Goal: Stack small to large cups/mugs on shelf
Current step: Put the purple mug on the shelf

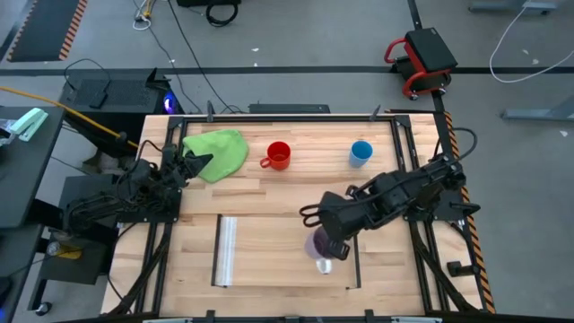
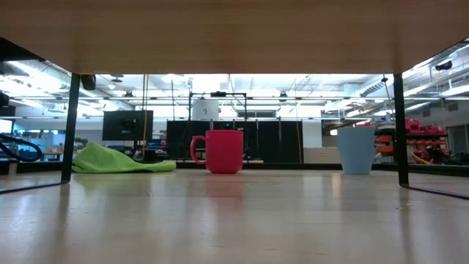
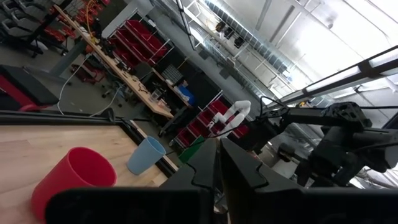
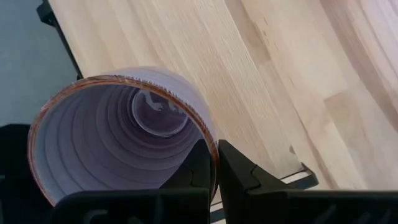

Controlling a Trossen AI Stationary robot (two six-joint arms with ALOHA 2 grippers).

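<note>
Right arm: I see it stretched in from the right edge, elbow bent, wrist reaching toward the middle.
Right hand (image 1: 330,244): fingers (image 4: 239,171) pinched tight on a thin wall, one inside, one outside.
Left arm: folded back at the left edge, waiting.
Left hand (image 1: 199,162): pointing inward, fingers (image 3: 239,168) almost together, nothing between them.
</note>
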